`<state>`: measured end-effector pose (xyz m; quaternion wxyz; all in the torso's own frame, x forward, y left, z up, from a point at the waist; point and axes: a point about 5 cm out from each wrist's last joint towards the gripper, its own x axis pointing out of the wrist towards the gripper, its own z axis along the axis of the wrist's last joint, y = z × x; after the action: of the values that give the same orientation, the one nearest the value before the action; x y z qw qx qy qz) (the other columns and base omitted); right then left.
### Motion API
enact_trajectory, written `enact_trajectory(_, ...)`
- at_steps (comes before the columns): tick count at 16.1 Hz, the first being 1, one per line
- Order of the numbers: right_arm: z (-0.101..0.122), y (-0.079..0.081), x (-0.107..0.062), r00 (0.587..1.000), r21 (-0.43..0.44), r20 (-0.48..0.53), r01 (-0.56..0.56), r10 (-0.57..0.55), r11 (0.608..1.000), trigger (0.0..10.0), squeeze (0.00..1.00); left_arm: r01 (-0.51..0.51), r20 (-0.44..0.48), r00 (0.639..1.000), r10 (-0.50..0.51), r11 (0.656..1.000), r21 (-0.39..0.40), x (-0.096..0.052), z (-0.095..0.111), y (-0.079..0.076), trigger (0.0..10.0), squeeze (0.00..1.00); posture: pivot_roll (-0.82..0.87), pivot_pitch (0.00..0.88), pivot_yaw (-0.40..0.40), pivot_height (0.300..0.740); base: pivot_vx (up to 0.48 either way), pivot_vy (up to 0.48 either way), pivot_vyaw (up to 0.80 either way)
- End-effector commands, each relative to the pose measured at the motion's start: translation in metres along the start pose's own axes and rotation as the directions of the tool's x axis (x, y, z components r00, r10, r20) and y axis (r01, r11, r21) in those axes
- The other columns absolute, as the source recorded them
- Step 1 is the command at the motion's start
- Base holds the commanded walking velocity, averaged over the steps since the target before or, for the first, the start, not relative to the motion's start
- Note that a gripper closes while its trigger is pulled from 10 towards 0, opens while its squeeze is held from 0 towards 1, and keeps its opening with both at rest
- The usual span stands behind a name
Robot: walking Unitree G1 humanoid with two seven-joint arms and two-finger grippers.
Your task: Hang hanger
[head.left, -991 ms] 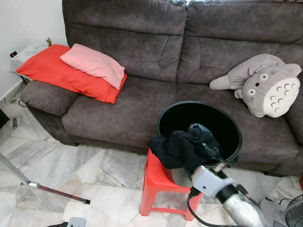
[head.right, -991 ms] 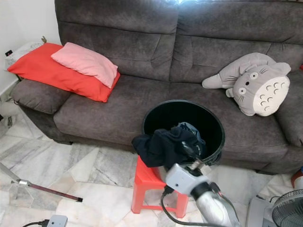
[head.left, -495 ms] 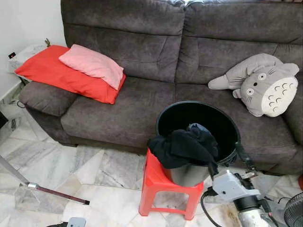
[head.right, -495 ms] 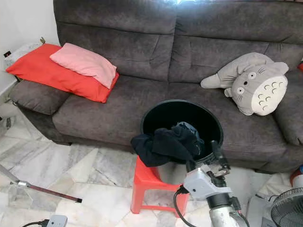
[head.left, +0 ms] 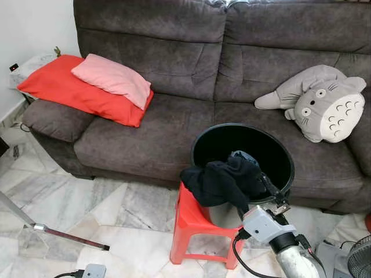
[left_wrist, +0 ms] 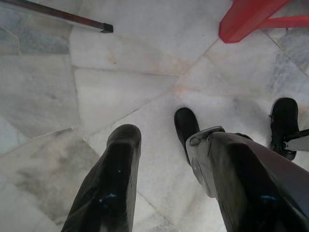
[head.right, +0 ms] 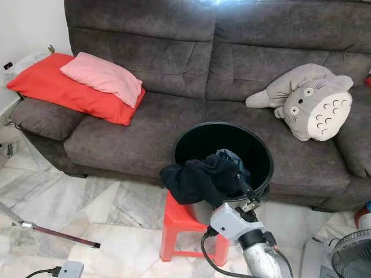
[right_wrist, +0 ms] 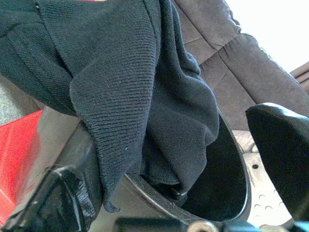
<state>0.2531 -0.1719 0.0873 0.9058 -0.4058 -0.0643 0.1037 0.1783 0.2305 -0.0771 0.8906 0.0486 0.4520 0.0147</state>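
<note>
A black bucket [head.left: 200, 139] stands on a red plastic stool [head.left: 191, 217] in front of the sofa. A dark knitted garment [head.left: 217, 179] hangs over the bucket's near rim. My right gripper [head.left: 259, 192] is at that rim on the garment's right side. In the right wrist view its fingers [right_wrist: 282, 145] stand wide apart, open, with the garment [right_wrist: 145, 96] and the bucket rim between them. My left gripper [left_wrist: 164, 137] hangs low over the marble floor, open and holding nothing. I see no hanger.
A dark grey sofa [head.left: 162, 121] fills the back, with a red pillow [head.left: 64, 87], a pink pillow [head.left: 113, 78] and a grey plush toy [head.left: 322, 104] on it. A thin metal rod [head.left: 64, 234] lies at lower left. A fan [head.left: 362, 258] stands at lower right.
My right gripper was at the garment, drew back to the right of the bucket half a second ago, and has now come back in against the garment and rim.
</note>
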Motion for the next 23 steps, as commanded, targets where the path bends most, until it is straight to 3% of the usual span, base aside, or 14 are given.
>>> enact_trajectory(1, -0.001, 0.0, 0.001, 1.0, 0.016, 0.003, -0.018, 0.018, 1.0, 10.0, 0.0, 0.008, -0.039, 0.999, -0.007, 1.0, 0.026, -0.002, -0.01, 0.0, 10.0, 0.0, -0.12, 0.117, 0.014, 0.74, 0.0, 0.0, 0.0)
enact_trajectory(5, 0.002, 0.005, 0.012, 0.996, 0.036, 0.051, -0.071, 0.069, 0.997, 10.0, 0.0, 0.01, -0.04, 0.999, -0.009, 1.0, 0.03, -0.002, -0.01, 0.0, 10.0, 0.0, -0.11, 0.114, 0.014, 0.74, 0.0, 0.0, 0.0)
enact_trajectory(6, 0.007, 0.0, 0.016, 0.996, 0.045, 0.087, -0.039, 0.035, 0.998, 10.0, 0.0, 0.011, -0.038, 0.999, -0.01, 1.0, 0.029, -0.002, -0.01, -0.001, 10.0, 0.0, -0.11, 0.114, 0.014, 0.74, 0.0, 0.0, 0.0)
enact_trajectory(8, 0.017, -0.022, 0.023, 0.98, 0.017, 0.138, 0.144, -0.145, 0.989, 10.0, 0.0, 0.01, -0.036, 0.999, -0.009, 1.0, 0.028, -0.002, -0.01, -0.001, 10.0, 0.0, -0.11, 0.114, 0.014, 0.74, 0.0, 0.0, 0.0)
enact_trajectory(10, 0.015, -0.032, 0.019, 0.967, 0.009, 0.097, 0.235, -0.235, 0.972, 10.0, 0.0, 0.013, -0.039, 0.999, -0.012, 1.0, 0.028, -0.002, -0.01, -0.001, 10.0, 0.0, -0.11, 0.117, 0.012, 0.74, 0.0, 0.0, 0.0)
enact_trajectory(13, 0.004, -0.019, 0.01, 0.983, 0.015, 0.015, 0.181, -0.181, 0.983, 10.0, 0.0, 0.019, -0.044, 0.999, -0.018, 0.999, 0.03, -0.002, -0.011, -0.002, 10.0, 0.0, -0.12, 0.119, 0.013, 0.74, 0.0, 0.0, 0.0)
enact_trajectory(15, -0.001, -0.018, 0.008, 0.978, -0.016, -0.044, 0.202, -0.203, 0.979, 10.0, 0.0, 0.023, -0.045, 0.999, -0.022, 0.999, 0.029, -0.002, -0.011, -0.002, 10.0, 0.0, -0.12, 0.119, 0.013, 0.74, 0.0, 0.0, 0.0)
enact_trajectory(16, -0.01, -0.023, 0.005, 0.957, -0.016, -0.144, 0.253, -0.253, 0.967, 10.0, 0.0, 0.024, -0.045, 0.999, -0.023, 0.999, 0.029, -0.002, -0.011, -0.002, 10.0, 0.0, -0.12, 0.117, 0.013, 0.74, 0.0, 0.0, 0.0)
enact_trajectory(18, -0.017, -0.032, -0.003, 0.916, 0.009, -0.234, 0.337, -0.326, 0.941, 10.0, 0.0, 0.023, -0.051, 0.998, -0.022, 0.999, 0.029, -0.002, -0.013, -0.002, 10.0, 0.0, -0.12, 0.117, 0.013, 0.74, 0.0, 0.0, 0.0)
enact_trajectory(19, -0.019, -0.041, -0.009, 0.889, -0.044, -0.239, 0.392, -0.39, 0.919, 10.0, 0.0, 0.022, -0.055, 0.998, -0.02, 0.999, 0.031, -0.002, -0.014, -0.002, 10.0, 0.0, -0.12, 0.117, 0.013, 0.74, 0.0, 0.0, 0.0)
enact_trajectory(22, -0.014, -0.057, -0.015, 0.846, -0.079, -0.192, 0.492, -0.497, 0.867, 10.0, 0.0, 0.021, -0.059, 0.998, -0.02, 0.999, 0.031, -0.003, -0.015, -0.002, 10.0, 0.0, -0.12, 0.115, 0.014, 0.74, 0.0, 0.0, 0.0)
enact_trajectory(23, -0.013, -0.053, -0.013, 0.862, -0.05, -0.209, 0.463, -0.463, 0.885, 10.0, 0.0, 0.022, -0.062, 0.998, -0.02, 0.999, 0.031, -0.003, -0.016, -0.002, 10.0, 0.0, -0.13, 0.115, 0.014, 0.74, 0.0, 0.0, 0.0)
